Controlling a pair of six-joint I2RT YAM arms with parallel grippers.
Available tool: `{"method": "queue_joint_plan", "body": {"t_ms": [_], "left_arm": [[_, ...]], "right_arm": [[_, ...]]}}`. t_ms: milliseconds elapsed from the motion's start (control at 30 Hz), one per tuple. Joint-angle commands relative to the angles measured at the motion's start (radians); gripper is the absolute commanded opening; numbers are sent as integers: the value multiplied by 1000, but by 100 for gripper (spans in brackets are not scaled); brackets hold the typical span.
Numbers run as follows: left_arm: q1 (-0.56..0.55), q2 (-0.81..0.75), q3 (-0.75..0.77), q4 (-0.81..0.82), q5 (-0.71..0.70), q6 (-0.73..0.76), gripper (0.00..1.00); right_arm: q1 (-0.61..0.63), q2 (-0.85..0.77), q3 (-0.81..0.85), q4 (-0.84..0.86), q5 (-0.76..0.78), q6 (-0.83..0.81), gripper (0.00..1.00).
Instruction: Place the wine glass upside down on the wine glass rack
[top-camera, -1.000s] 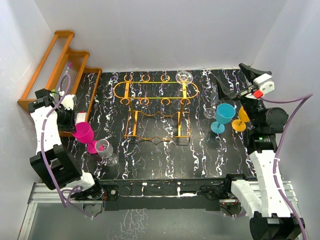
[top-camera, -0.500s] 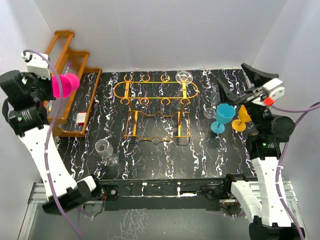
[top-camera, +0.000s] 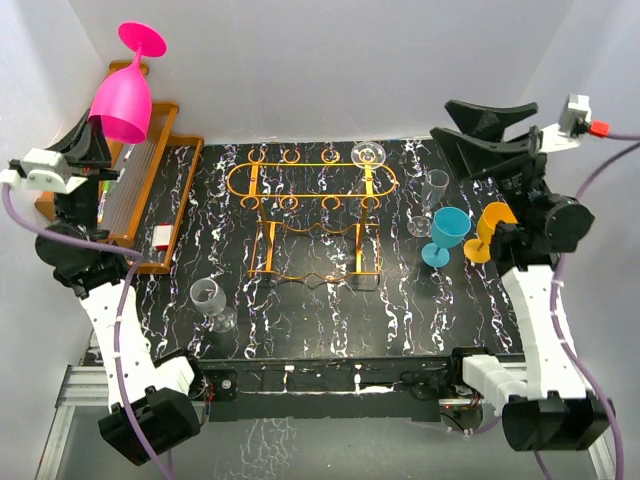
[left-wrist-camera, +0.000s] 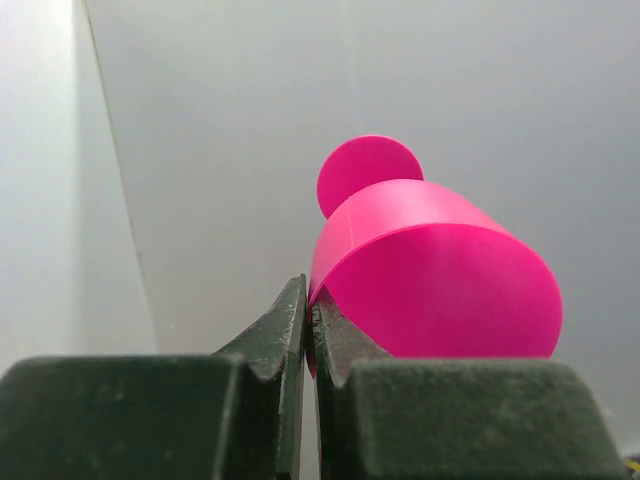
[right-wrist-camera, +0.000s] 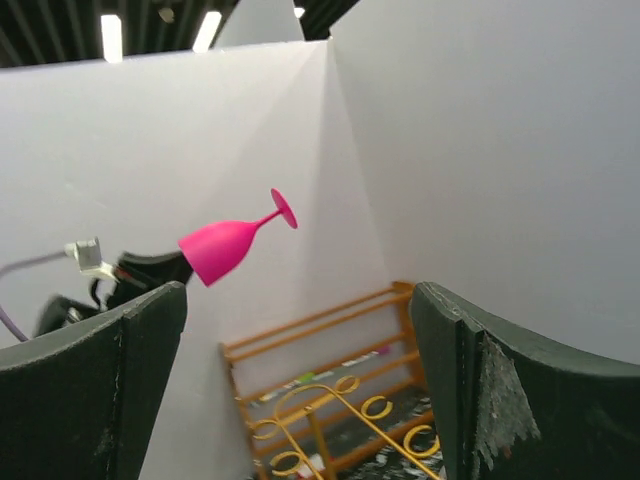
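L gripper is pinched nearly shut on the rim of the pink wine glass. The glass is foot-up, high over the wooden rack at far left & well apart from the wine glass rack; R gripper hangs wide open w/ nothing in it. Risks, as I judge: the rim pinch is thin, so a fast swing toward the rack could let the glass pivot or slip out, & a low approach could clip the wire rails or the clear glass at the rack's far-right end.
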Motion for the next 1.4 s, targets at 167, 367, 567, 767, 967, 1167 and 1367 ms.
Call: {"method": "queue_joint_plan", "body": {"t_ms": [167, 367, 567, 767, 967, 1167, 1367], "left_arm": [[4, -141, -102, 475, -115, -395, 0], [3, -218, -161, 498, -91, -413, 0], [-8, -224, -190, 536, 36, -518, 0], [-9, -145, -168, 528, 104, -738, 0], [-26, -43, -128, 548, 197, -872, 0], [-227, 34, -91, 310, 199, -693, 0], [-493, 55, -69, 137, 56, -379, 0]], "right_arm": [[462, 118, 125, 47, 213, -69, 98], [877, 311, 233, 39, 447, -326, 99], [1024, 432, 281, 239, 561, -405, 97], [1049, 412, 205, 311, 682, -473, 97], [1049, 456, 215, 329, 734, -467, 97], [1049, 481, 206, 359, 781, -478, 98], [1049, 416, 121, 339, 833, -490, 98]]}}
